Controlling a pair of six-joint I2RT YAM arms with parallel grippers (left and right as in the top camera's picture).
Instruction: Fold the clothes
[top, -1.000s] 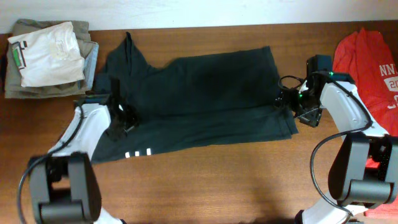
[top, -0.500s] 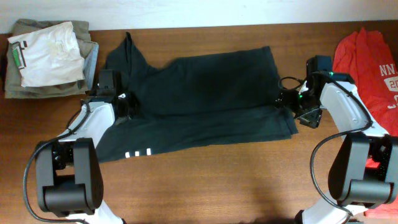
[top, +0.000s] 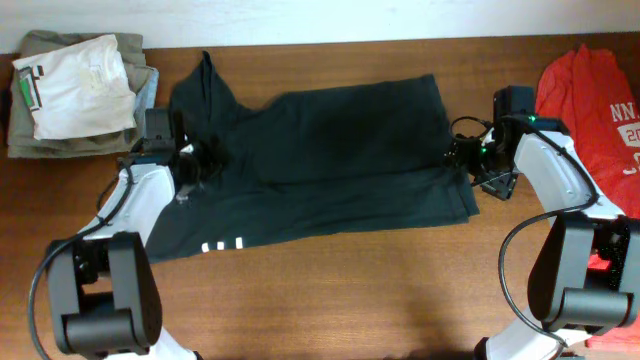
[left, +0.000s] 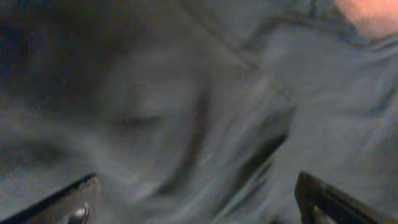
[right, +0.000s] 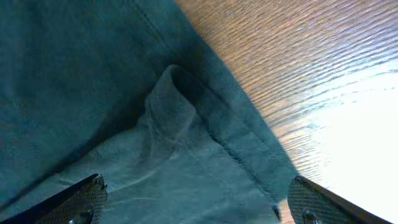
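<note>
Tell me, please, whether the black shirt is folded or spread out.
Partly folded: the shirt lies doubled over, layered edges visible at its right end.

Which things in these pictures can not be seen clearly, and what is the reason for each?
1. Left wrist view: blur smears the black T-shirt, so its folds and seams are unreadable.
2. Overhead: the red T-shirt is cut off by the right edge and its print is incomplete.
3. Overhead: the white marks on the black T-shirt's lower edge are too small to read.
4. Overhead: in the folded pile, the white garment on top covers the lower pieces.
</note>
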